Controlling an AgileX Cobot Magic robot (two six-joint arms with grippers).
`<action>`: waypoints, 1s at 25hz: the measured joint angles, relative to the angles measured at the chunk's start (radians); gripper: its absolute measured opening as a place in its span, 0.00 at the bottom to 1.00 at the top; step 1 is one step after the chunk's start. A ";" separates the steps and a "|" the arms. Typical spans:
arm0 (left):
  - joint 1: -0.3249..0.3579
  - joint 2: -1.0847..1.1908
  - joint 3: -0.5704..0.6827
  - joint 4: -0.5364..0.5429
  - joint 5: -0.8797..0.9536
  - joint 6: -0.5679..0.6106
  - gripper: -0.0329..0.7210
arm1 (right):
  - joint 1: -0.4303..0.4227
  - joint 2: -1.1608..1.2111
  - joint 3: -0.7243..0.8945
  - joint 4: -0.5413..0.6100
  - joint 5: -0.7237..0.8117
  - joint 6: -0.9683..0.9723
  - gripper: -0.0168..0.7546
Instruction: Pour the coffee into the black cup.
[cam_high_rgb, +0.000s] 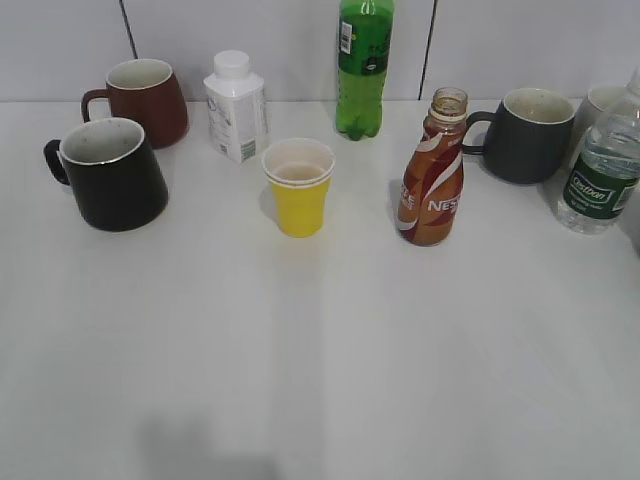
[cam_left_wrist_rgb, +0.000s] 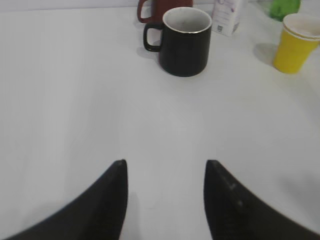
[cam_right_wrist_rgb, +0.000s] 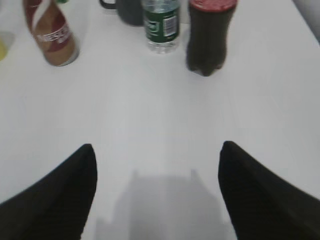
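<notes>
The coffee is in a curvy brown Nescafe bottle (cam_high_rgb: 432, 170), capless and upright, right of the table's middle; it also shows in the right wrist view (cam_right_wrist_rgb: 50, 34) at the top left. The black cup (cam_high_rgb: 110, 173) stands upright at the left, handle to the left, cream inside; it also shows in the left wrist view (cam_left_wrist_rgb: 184, 41). My left gripper (cam_left_wrist_rgb: 166, 162) is open and empty over bare table, well short of the cup. My right gripper (cam_right_wrist_rgb: 156, 147) is open and empty, well short of the bottle. Neither gripper shows in the exterior view.
A maroon mug (cam_high_rgb: 142, 98) stands behind the black cup. A white bottle (cam_high_rgb: 236, 106), a green soda bottle (cam_high_rgb: 364, 66), a yellow paper cup (cam_high_rgb: 299, 186), a dark grey mug (cam_high_rgb: 527, 134) and a clear water bottle (cam_high_rgb: 602, 165) stand around. A dark cola bottle (cam_right_wrist_rgb: 210, 35) stands at the right.
</notes>
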 joint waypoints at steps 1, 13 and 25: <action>0.010 0.000 0.000 0.000 0.000 0.000 0.55 | -0.013 0.000 0.000 0.000 0.000 0.000 0.79; 0.048 0.000 0.000 0.000 0.000 0.000 0.55 | -0.030 0.000 0.000 0.001 0.000 0.000 0.78; 0.050 0.000 0.000 0.000 0.000 0.000 0.55 | -0.030 0.000 0.000 0.001 0.000 0.000 0.78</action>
